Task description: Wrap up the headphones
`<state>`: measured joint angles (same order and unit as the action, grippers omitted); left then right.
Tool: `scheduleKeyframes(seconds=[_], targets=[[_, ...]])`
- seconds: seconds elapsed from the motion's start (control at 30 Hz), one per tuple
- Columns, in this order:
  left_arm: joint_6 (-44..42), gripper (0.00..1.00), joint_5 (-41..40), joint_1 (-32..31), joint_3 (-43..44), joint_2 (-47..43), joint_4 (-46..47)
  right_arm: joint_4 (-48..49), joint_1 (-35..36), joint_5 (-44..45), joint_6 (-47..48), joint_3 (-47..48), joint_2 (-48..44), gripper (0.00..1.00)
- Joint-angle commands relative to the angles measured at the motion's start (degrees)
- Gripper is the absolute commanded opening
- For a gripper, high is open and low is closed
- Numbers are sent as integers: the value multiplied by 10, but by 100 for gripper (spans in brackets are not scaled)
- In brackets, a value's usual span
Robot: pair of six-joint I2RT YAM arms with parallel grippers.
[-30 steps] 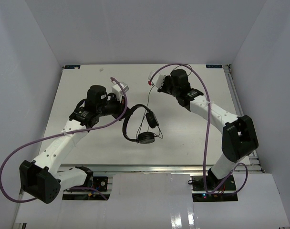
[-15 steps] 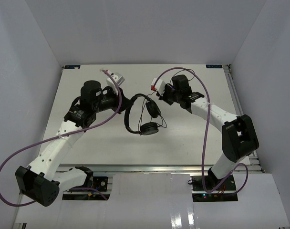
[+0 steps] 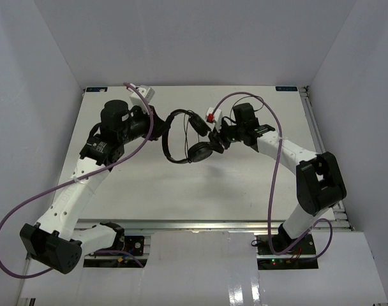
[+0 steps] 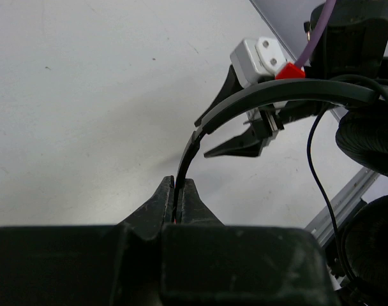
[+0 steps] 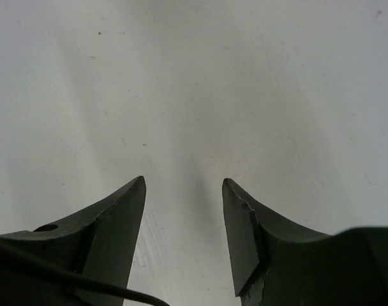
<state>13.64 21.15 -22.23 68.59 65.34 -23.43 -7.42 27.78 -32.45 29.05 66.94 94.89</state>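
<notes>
Plainly, the headphones (image 3: 198, 152) sit between the two grippers, out over the middle of the table (image 3: 245, 185). Their thin headband (image 4: 270, 95) runs straight out from the left gripper (image 4: 179, 191), whose jaws are pinched tight partway along the band with no gap showing. From that grip the band arcs away and to the right, ending at the two padded ear cups (image 4: 373, 134), which lie at the far side from the left gripper and just in front of the right gripper (image 3: 214, 141). The thin black cord (image 4: 315, 172) drops from the band down past the cups. The cups hang clear of the table.

The right gripper's jaws stand apart, and its wrist view shows only bare table between the fingers (image 5: 117, 217); a strand of cord crosses below its left finger. Its fingertips are close to the ear cups. Purple cables (image 3: 275, 172) loop along both arms.
</notes>
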Motion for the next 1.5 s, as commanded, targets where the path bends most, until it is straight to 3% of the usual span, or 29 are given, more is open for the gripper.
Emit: scheduleKeyframes(seconds=[0.0,0.4,0.5,0.77,0.93,1.03,1.13,1.47], targets=[[30,0,-12,26,43,0,1,-1,-7,-100,-35,-22,6,62],[38,0,37,100,69,22,-3,-2,-50,-247,-19,-61,14,77],[38,0,35,106,72,25,-3,1,-56,-252,-9,-66,11,85],[33,0,35,132,68,30,-1,2,-59,-199,27,-74,0,95],[30,0,41,154,70,38,-2,3,-60,-112,58,-80,-14,97],[29,0,49,163,65,41,1,0,-60,-54,79,-80,-25,90],[28,0,54,175,66,41,2,-6,-70,-31,93,-81,-27,90],[28,0,63,204,50,39,9,-29,-105,-200,120,-89,-56,90]])
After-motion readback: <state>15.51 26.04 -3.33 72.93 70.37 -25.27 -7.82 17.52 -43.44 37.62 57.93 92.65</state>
